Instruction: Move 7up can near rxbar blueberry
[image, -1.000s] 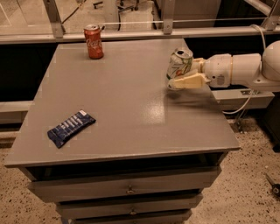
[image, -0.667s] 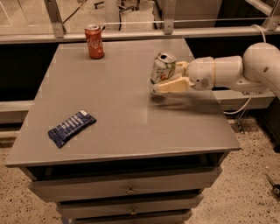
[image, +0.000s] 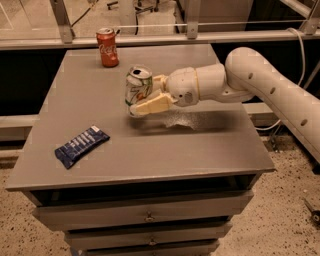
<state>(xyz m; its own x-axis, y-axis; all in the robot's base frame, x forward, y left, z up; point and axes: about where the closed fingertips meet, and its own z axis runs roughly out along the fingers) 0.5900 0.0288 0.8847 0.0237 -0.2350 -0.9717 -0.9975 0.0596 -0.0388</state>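
The 7up can (image: 138, 89), pale white-green with a silver top, is held upright just above the grey table (image: 200, 145), near its middle. My gripper (image: 145, 95) is shut on the can, with one cream finger (image: 150, 106) in front of it and one behind, on a white arm reaching in from the right. The rxbar blueberry (image: 81, 146), a flat dark-blue wrapper with white lettering, lies on the table at the front left, well left of and nearer than the can.
A red cola can (image: 107, 47) stands upright at the table's back left. Metal rails and a glass barrier run behind the table. Drawers sit under the tabletop. The floor lies to the right and in front.
My gripper has carried the 7up can leftward from the table's right side to its middle, closer to the rxbar. The rxbar and cola can have not moved.
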